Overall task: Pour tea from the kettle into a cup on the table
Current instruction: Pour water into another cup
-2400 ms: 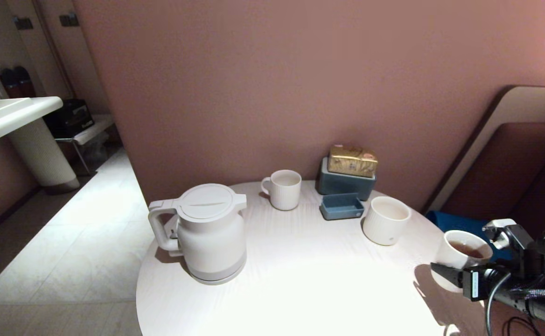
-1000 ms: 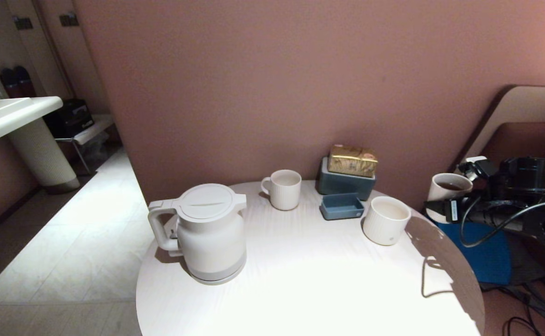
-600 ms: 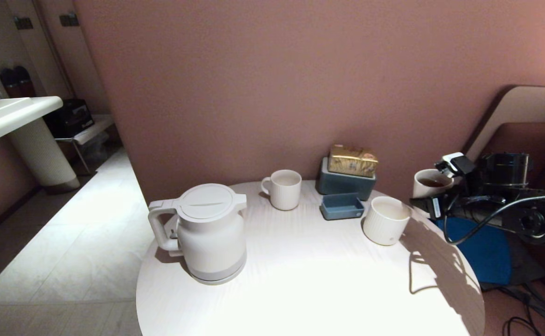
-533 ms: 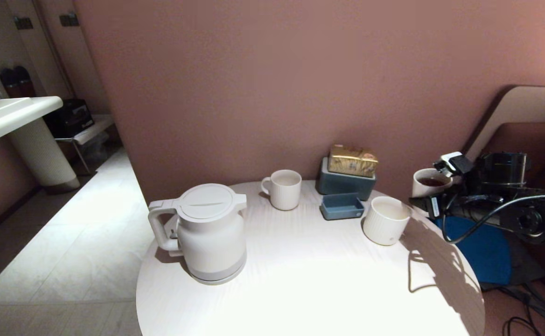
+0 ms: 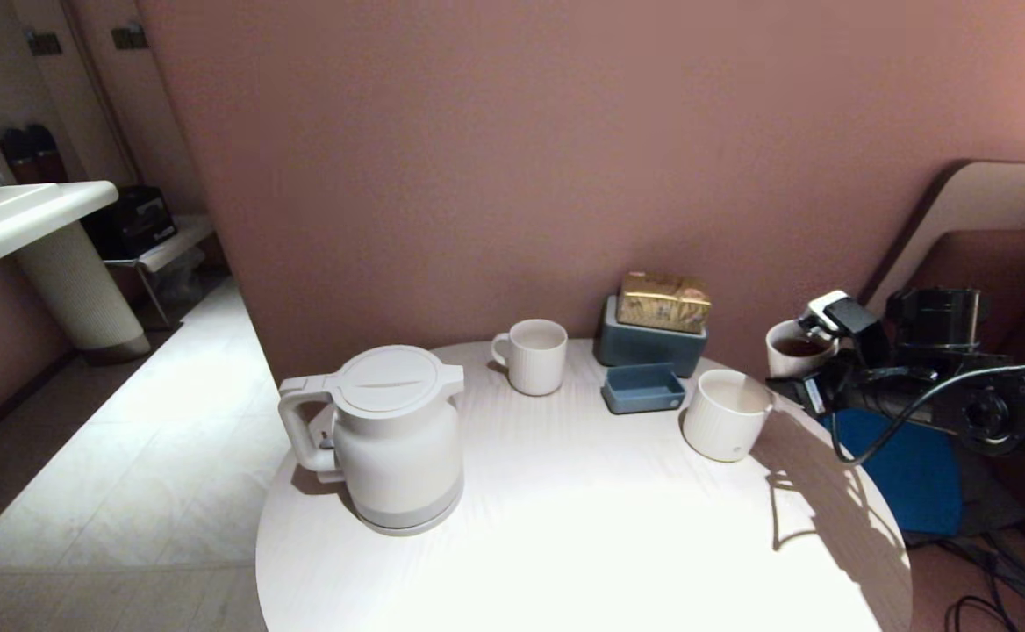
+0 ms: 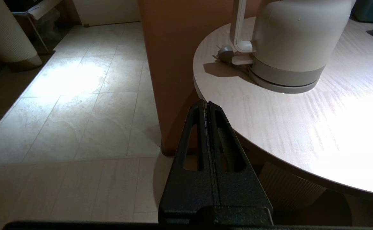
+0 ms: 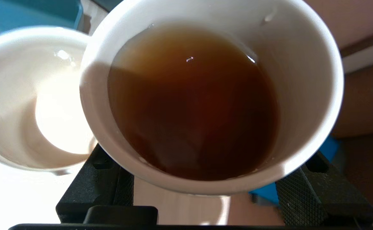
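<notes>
Cups: three (image 5: 794, 349), one kettle (image 5: 385, 436).

The right hand (image 5: 795, 364) has the small cup (image 5: 789, 349) of tea (image 5: 799, 347) up in the air off the desk's (image 5: 565, 527) right edge, just beside the wider ribbed cup (image 5: 726, 414). Kettle (image 5: 385, 439) sits upright at left.

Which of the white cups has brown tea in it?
The smallest white ribbed cup, held up in the right gripper past the round white table's edge. The white handled mug and wider white ribbed cup on the table look empty.
</notes>
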Robot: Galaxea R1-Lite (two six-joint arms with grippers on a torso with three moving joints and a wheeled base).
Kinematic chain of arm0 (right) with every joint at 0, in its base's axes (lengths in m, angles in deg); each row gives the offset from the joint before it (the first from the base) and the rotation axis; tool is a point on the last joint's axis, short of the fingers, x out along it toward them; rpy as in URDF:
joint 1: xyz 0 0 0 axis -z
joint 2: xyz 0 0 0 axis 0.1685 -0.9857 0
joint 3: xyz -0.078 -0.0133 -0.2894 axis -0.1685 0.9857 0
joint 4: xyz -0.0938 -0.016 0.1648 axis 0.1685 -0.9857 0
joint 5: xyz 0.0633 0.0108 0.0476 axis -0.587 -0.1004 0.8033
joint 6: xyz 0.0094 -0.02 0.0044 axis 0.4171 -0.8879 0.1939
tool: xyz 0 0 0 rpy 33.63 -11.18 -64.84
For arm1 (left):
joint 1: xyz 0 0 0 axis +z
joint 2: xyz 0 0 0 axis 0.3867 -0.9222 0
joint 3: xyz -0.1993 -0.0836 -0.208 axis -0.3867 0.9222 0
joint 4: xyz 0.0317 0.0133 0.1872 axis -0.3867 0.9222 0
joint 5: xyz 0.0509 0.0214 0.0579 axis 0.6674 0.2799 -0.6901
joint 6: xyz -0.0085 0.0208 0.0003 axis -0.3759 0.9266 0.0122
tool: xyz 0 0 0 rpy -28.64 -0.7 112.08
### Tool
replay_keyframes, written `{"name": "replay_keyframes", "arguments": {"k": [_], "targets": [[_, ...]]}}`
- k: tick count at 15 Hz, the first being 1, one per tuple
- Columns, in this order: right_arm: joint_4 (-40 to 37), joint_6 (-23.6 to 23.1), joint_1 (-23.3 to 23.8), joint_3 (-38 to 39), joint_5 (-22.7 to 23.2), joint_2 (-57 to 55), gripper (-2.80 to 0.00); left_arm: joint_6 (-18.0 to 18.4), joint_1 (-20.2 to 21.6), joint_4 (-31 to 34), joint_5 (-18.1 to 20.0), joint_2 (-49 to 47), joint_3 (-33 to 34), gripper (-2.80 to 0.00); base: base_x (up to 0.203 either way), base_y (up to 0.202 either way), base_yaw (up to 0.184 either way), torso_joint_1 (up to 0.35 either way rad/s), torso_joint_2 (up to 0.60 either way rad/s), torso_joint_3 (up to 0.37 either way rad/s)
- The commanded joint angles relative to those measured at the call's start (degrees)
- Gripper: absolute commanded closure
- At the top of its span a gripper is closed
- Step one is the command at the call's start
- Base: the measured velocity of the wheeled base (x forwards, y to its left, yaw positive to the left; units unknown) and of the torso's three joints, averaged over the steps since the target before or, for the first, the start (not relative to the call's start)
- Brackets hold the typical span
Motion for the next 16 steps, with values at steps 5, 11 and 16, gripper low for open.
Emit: {"name": "replay_keyframes", "arguments": {"k": [5, 11, 16], "targets": [[0.34, -10.46, -0.34, -1.11, -0.82, -0.70, 0.00, 0.03, 0.01, 0.00, 0.02, -0.06, 0.01, 0.00, 0.000, 0.000, 0.000, 0.000, 0.00, 0.000], [0.34, -17.56, -1.43, -2.36, -2.47, -1.18, 0.00, 0.03, 0.01, 0.00, 0.02, -0.06, 0.01, 0.00, 0.000, 0.000, 0.000, 0.000, 0.00, 0.000], [0.42, -21.06, -3.15, -3.51, -6.32, -2.37, 0.00, -0.05, 0.01, 0.00, 0.02, -0.06, 0.01, 0.00, 0.000, 0.000, 0.000, 0.000, 0.00, 0.000]]}}
